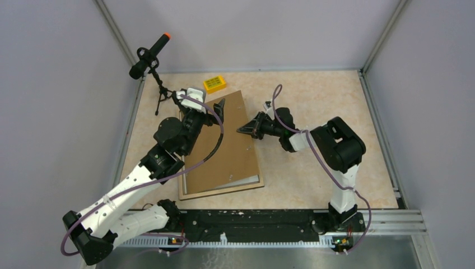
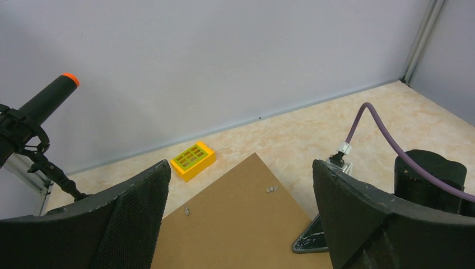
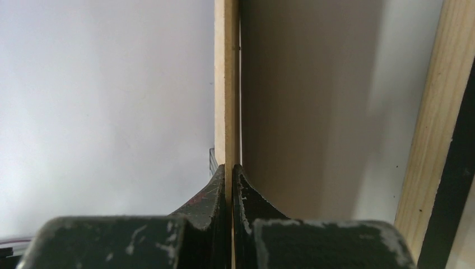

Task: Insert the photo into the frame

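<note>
A brown hardboard backing sheet (image 1: 221, 151) lies over the frame (image 1: 221, 192), whose light wood rim shows along the near edge. My right gripper (image 1: 246, 129) is shut on the sheet's right edge and holds that side raised. In the right wrist view the sheet (image 3: 227, 84) runs edge-on between the shut jaws. Beside it a white surface (image 3: 386, 112), apparently the photo's back, lies inside the frame's wood rail (image 3: 434, 123). A thin white strip of the photo (image 1: 246, 180) shows under the sheet's near edge. My left gripper (image 1: 203, 106) (image 2: 241, 168) hangs open over the sheet's far part, holding nothing.
A yellow block (image 1: 214, 84) (image 2: 192, 160) lies near the back wall, just beyond the sheet's far corner. A black microphone with an orange tip (image 1: 150, 56) (image 2: 39, 106) stands on a small tripod at the back left. Walls close in three sides of the table.
</note>
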`<state>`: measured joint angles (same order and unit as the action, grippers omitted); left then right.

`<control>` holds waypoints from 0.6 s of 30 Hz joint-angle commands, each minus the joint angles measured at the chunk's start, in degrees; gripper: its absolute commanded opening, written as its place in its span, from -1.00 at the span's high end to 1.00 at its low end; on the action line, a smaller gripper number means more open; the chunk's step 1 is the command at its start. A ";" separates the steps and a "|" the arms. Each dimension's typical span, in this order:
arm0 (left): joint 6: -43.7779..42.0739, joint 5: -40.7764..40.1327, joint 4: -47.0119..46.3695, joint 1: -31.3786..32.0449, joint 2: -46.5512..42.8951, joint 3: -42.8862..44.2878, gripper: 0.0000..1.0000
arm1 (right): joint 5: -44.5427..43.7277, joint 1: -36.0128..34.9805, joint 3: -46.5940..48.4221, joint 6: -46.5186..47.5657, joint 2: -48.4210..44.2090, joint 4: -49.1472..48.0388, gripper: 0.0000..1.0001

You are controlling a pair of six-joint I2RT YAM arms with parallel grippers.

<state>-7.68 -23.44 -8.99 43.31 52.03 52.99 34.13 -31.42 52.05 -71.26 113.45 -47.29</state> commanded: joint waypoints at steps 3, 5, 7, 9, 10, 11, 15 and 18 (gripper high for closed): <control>-0.14 -0.18 -2.00 -0.16 0.19 -0.03 -0.97 | -0.11 -0.83 0.30 -1.59 -1.21 -6.50 1.00; -0.15 -0.23 -2.00 -0.16 0.20 -0.02 -0.97 | -0.11 -0.80 0.36 -1.59 -0.90 -6.67 1.00; -0.06 -0.24 -2.04 -0.16 0.11 0.01 -0.97 | -0.41 -1.04 0.25 -1.87 -0.47 -7.16 1.00; -0.02 -0.18 -2.00 -0.16 0.08 -0.02 -0.97 | -0.77 -1.33 0.33 -1.85 -0.21 -7.48 1.00; 0.01 -0.14 -2.06 -0.13 0.04 -0.02 -0.97 | -0.96 -1.56 0.41 -1.81 -0.11 -7.61 1.00; 0.02 -0.19 -2.00 -0.11 0.08 0.00 -0.97 | -1.14 -1.74 0.42 -1.84 -0.01 -7.64 1.00; 0.06 -0.15 -2.04 -0.16 0.07 0.01 -0.97 | -1.81 -2.38 0.63 -1.65 0.60 -8.03 1.00; 0.05 -0.18 -2.01 -0.16 0.07 0.01 -0.97 | -2.04 -2.83 1.16 -1.11 1.13 -7.38 1.00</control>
<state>-7.66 -23.46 -8.99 43.31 52.03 52.99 32.21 -32.95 51.79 -71.81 113.97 -48.77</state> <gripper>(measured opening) 0.987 0.012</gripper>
